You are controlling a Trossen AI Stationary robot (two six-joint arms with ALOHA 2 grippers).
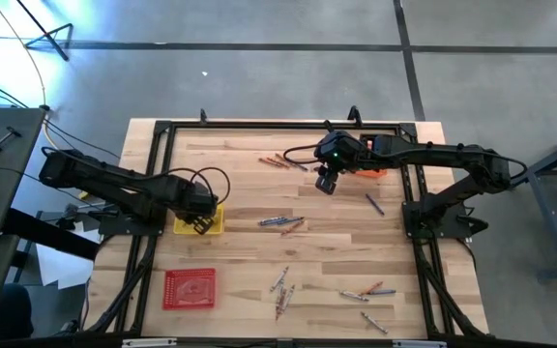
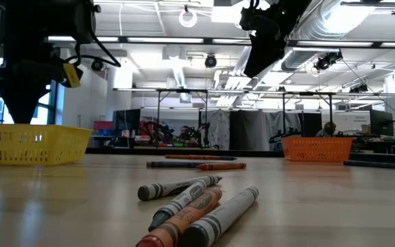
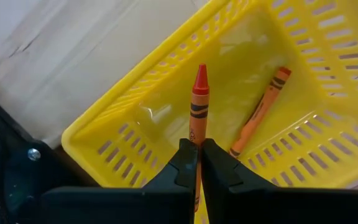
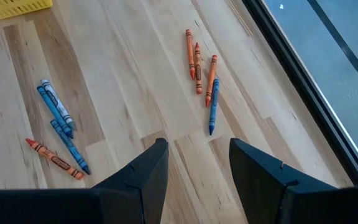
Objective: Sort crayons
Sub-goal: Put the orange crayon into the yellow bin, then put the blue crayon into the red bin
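1. High view: the left gripper (image 1: 201,224) sat right over the yellow tray (image 1: 215,228), and the right gripper (image 1: 325,182) hung above the far middle of the table (image 1: 240,193), near the orange tray (image 1: 373,173). Crayons were scattered everywhere – a bunch near the far edge (image 1: 283,161), a cluster mid-table (image 1: 281,223), more at the near side (image 1: 280,290), and a red tray (image 1: 190,288) sat near the front left.

2. Low view: a little pile of crayons (image 2: 190,209) lay close to the camera, with the yellow tray (image 2: 29,144) on one side and the orange tray (image 2: 317,148) on the other. The wrappers had dark printing, but I couldn't read any brand or colour name.

3. Left wrist view: the fingers (image 3: 185,165) were pinched tight on a red-tipped orange-wrapped crayon (image 3: 198,106), held over the yellow tray (image 3: 104,146), which already had one orange crayon (image 3: 263,112) inside. My worry – the stick looked a reddish orange, so it may be the wrong bin; dropped from height, it could also bounce off the rim.

4. Right wrist view: the claw (image 4: 197,163) was partly open with nothing in it, above bare wood just short of the three orange crayons (image 4: 197,62) and a blue crayon (image 4: 213,106). Those lay touching, so a grab could nip two at once or roll one away. No legible writing here either.
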